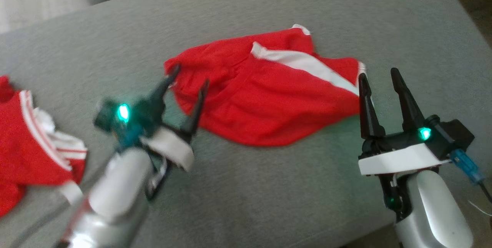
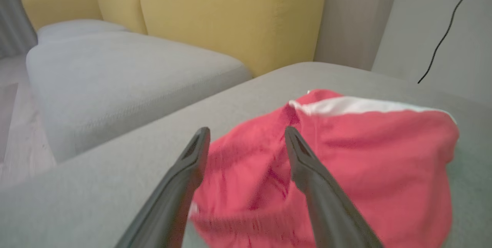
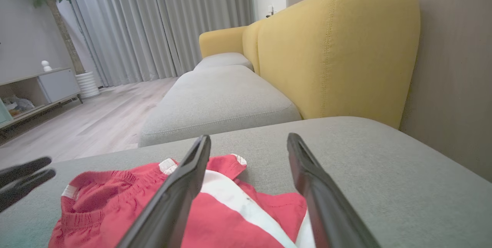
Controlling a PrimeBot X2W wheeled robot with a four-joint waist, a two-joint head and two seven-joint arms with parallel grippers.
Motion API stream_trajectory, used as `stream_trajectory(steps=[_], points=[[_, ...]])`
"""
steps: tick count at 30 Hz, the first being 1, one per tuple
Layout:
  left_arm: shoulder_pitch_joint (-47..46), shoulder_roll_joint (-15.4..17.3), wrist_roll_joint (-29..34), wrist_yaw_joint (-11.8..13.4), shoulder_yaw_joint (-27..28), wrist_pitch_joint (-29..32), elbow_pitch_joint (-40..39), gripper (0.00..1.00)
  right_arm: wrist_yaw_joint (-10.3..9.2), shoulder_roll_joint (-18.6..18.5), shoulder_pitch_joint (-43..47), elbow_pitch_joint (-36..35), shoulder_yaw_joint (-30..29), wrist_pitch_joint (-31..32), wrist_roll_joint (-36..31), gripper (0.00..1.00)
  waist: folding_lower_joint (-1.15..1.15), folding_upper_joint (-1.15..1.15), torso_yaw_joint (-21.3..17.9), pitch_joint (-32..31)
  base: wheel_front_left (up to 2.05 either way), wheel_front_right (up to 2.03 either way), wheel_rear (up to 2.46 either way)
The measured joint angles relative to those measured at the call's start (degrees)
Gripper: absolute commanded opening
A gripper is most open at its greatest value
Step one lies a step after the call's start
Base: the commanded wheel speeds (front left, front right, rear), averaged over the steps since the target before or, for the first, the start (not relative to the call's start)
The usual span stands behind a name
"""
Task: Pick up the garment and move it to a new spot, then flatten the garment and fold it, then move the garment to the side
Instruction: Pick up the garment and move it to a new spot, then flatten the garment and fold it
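A: Left hand (image 1: 188, 82)?
B: Fingers spread wide, nothing between them. The tips sit over the left end of the shorts (image 1: 269, 94), at the gathered waistband. That spot is blurred, so I cannot tell whether they touch.
A: Right hand (image 1: 379, 75)?
B: Also wide and empty. It points at the shorts' right edge, and one fingertip overlaps the hem just beside the white stripe (image 1: 303, 63).
A: Shorts?
B: Red and rumpled, not flat, lying mid-cushion (image 1: 269, 194) between the two hands.
A: Further out?
B: A second garment (image 1: 30, 144), red with white trim, is bunched at the cushion's left edge, well apart from the shorts. Beyond the cushion are a yellow sofa back (image 3: 338, 48), grey curtains (image 3: 153, 21) and a wood floor (image 3: 96, 121).
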Motion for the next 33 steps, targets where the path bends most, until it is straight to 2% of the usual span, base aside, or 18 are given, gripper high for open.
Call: stream_trajectory(steps=[4,7,11,14,18,26,33], points=[[4.79,-4.69,-0.51,4.61,1.83,-3.38,3.07,1.0,0.0,0.08,0.14,1.04,-0.96,0.0,0.92,1.0,0.0,0.0,3.29,0.36,0.0,0.0,0.0],[9.24,-7.88,0.34,8.15,7.57,-3.38,-4.32,1.0,0.0,0.11,0.76,1.33,-1.96,0.01,0.58,1.0,-0.01,0.0,6.43,0.0,0.0,0.0,0.0],[19.5,-9.8,2.4,10.01,15.88,-3.63,-13.69,1.0,0.0,0.15,2.19,1.43,-2.36,0.01,-0.68,1.0,-0.01,0.0,10.69,-1.42,0.0,0.0,0.0],[28.88,-10.34,3.42,10.09,21.0,-3.63,-19.06,1.0,0.0,0.29,4.58,1.46,-2.41,0.01,-1.63,1.0,-0.02,0.0,13.18,-3.72,0.0,0.0,0.0],[36.12,-11.13,5.03,10.03,23.87,-3.63,-24.68,1.0,0.0,0.33,9.31,0.85,-2.38,0.02,-1.62,1.0,-0.03,0.0,16.14,-7.32,0.0,0.0,0.0],[42.35,-11.14,6.91,10.12,24.44,-3.63,-26.96,1.0,0.0,0.41,15.1,-0.41,-1.83,0.08,-2.47,1.0,-0.03,0.0,21.39,-13.09,0.0,0.0,0.0],[42.37,-11.13,8.46,9.98,24.46,-3.63,-26.91,1.0,0.0,0.42,15.12,-0.63,-1.71,0.08,-2.6,1.0,-0.02,0.0,22.78,-14.95,0.0,0.0,0.0]])
